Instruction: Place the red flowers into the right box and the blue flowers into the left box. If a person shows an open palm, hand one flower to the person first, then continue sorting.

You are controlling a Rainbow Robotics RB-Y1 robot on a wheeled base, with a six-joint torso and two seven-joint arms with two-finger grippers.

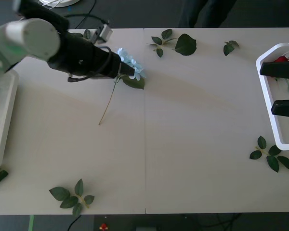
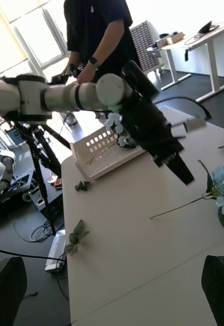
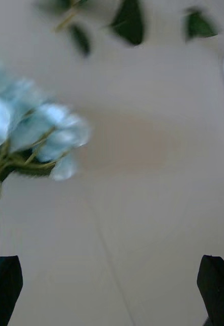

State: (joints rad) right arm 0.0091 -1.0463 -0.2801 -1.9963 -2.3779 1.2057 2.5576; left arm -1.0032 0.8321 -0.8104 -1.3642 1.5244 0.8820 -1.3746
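From the front view we see a pale-blue flower lying on the table towards the far left, its fluffy head wider than any rose, a thin green stem trailing toward us and a dark leaf beside the head. The left gripper hangs right over it, close to the head. At the left edge sits the left box, flat and off-white; at the right edge the right box, white with a thick rounded rim, holds a red flower. The right gripper is over that box, its two black fingers spread apart. Loose leaf sprigs are scattered about the pale, seamed tabletop.

In the right wrist view we look across the table at the left gripper slanting down toward the blue flower, whose stem lies flat on the surface. Behind it the left box already carries another blue flower. The right gripper's own fingers stand wide apart at the two corners. A person in dark clothing stands beyond the table, with bright windows, a desk and cables on the floor around.

In the left wrist view the blue flower looms close and blurred, petals pale above green stalks. The left gripper's fingers are well apart, holding nothing.
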